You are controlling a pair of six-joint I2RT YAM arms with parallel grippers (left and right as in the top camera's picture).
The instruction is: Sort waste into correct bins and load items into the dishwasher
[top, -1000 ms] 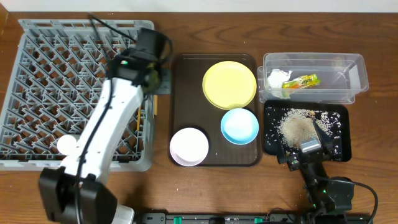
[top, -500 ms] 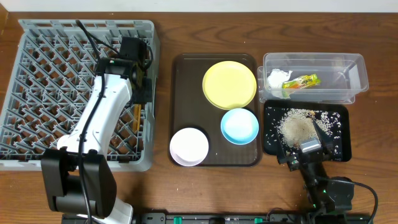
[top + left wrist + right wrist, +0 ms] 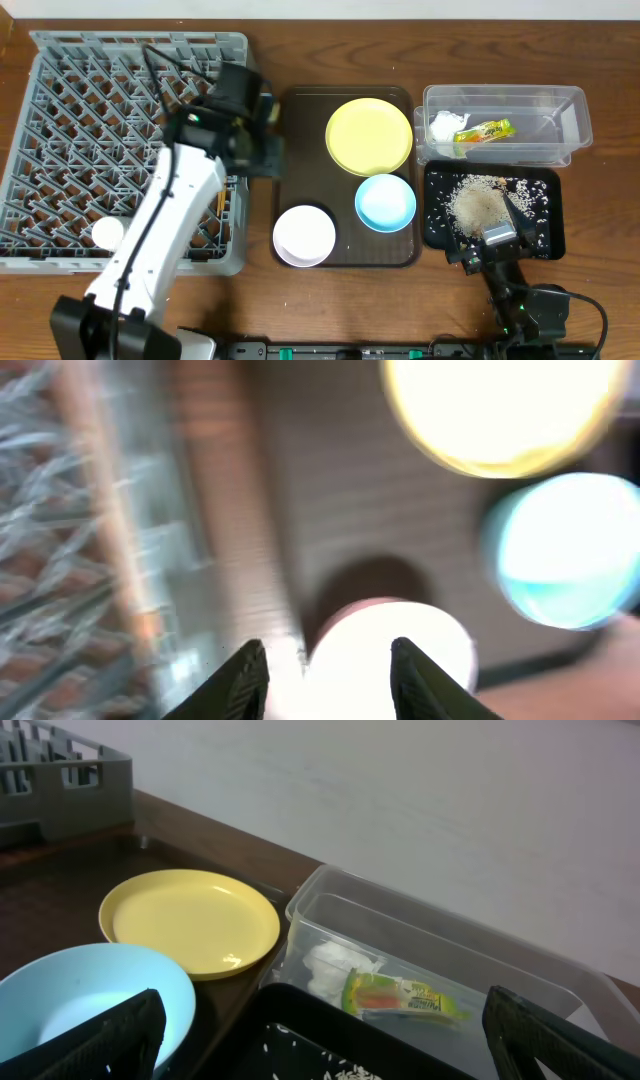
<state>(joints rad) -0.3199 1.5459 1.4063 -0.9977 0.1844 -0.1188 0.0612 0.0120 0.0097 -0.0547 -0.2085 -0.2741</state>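
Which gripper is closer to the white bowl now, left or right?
Left. The left gripper hovers over the brown tray's left edge, just beyond the white bowl; the right gripper sits by the black tray.

White cup (image 3: 106,232) seemingly upright in rack (image 3: 100,40).

Grey lattice rack (image 3: 130,40) left. Yellow plate (image 3: 369,136), light-blue bowl (image 3: 385,202), white bowl (image 3: 304,236). Black tray (image 3: 437,225) speckled with beige crumbs (image 3: 478,205).
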